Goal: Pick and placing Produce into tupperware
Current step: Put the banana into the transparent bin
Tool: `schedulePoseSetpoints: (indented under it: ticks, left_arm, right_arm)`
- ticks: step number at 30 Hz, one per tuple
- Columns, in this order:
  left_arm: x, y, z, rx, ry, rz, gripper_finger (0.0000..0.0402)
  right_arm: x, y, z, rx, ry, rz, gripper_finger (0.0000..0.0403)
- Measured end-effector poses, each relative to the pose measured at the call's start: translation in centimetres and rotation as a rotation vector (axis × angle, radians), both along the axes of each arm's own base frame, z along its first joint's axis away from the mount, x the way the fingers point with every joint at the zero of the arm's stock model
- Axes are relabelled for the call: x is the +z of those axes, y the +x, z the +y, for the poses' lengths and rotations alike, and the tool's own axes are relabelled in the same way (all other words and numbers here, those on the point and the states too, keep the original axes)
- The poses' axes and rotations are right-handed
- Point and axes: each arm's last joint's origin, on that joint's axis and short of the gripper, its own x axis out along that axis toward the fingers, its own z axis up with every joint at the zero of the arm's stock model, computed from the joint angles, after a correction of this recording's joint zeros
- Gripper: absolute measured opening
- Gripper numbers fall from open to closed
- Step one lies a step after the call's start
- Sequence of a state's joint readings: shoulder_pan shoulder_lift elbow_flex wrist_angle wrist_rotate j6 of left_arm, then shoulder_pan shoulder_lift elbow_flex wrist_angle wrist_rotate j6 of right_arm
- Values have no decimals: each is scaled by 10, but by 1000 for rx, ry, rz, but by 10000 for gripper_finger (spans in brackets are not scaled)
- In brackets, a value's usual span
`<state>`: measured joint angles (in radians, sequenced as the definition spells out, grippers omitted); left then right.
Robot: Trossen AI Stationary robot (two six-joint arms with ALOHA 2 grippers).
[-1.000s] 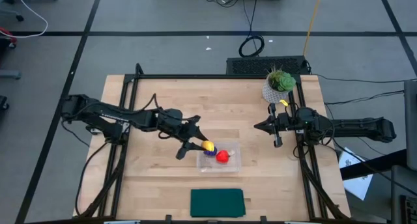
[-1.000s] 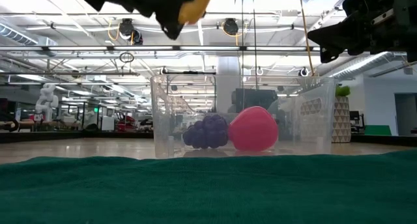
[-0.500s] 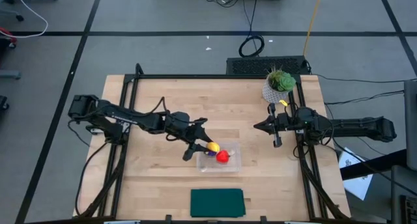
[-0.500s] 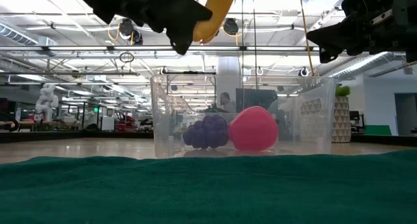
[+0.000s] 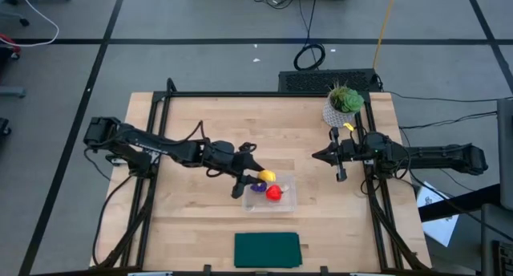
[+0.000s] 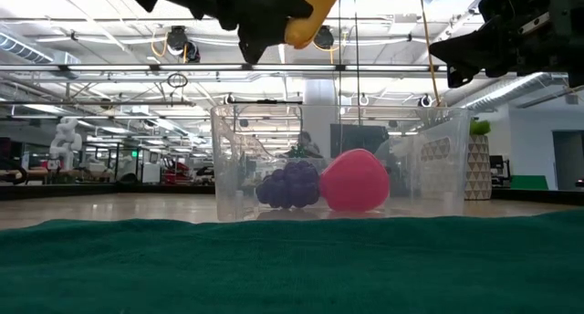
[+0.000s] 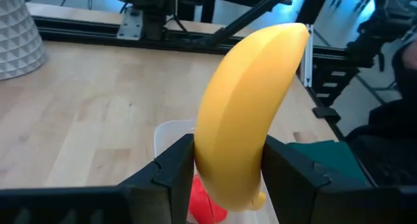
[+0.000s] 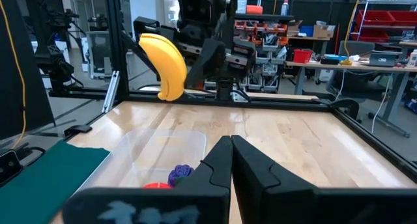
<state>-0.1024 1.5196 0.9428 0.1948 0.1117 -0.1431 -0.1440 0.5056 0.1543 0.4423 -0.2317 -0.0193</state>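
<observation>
From the high view, the left hand (image 5: 250,180) reaches in from nine o'clock and grips the yellow banana (image 5: 266,176) between its fingers, holding it over the twelve o'clock edge of the clear tupperware (image 5: 290,197). Inside the container lie the purple grape cluster (image 5: 257,188) and, just beside it toward three o'clock, the red strawberry (image 5: 275,192). The right hand (image 5: 318,156) waits over the bench (image 5: 192,131) toward three o'clock, well apart from the container, its fingers clenched with nothing between them. A potted plant (image 5: 344,104) stands at the bench's one o'clock corner, and a dark green mat (image 5: 267,249) lies at six o'clock.

In the low view, the banana (image 6: 311,15) hangs clear above the tupperware (image 6: 429,168), clamped in the left hand (image 6: 274,22). The grape cluster (image 6: 289,185) and strawberry (image 6: 354,181) rest on the container floor, touching. The green mat (image 6: 274,264) fills the foreground, and the right hand (image 6: 444,51) shows at two o'clock.

In the left wrist view, the banana (image 7: 247,113) stands nearly upright between the two dark fingers (image 7: 172,175), with the container rim (image 7: 171,129) and a bit of the strawberry (image 7: 205,201) below it.

In the right wrist view, the right hand's own fingers (image 8: 215,162) press together. Beyond them sits the tupperware (image 8: 153,149) with the grapes (image 8: 180,174) and strawberry (image 8: 155,184), and the banana (image 8: 164,64) is held above it by the left hand (image 8: 195,61).
</observation>
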Motion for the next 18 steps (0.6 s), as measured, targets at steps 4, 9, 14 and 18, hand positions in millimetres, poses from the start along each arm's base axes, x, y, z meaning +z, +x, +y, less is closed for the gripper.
schedulePoseSetpoints:
  ticks: [4,9,14,18]
  left_arm:
    - [4,0,-6,23,6,46,163]
    - [9,0,-12,26,10,82,163]
    - [0,6,-15,29,1,153,163]
    - [-10,18,-19,24,18,259,163]
  right_arm:
    - [0,0,0,0,0,0,0]
    - [0,0,0,0,0,0,0]
    - [0,0,0,0,0,-1,0]
    - [0,0,0,0,0,-2,0]
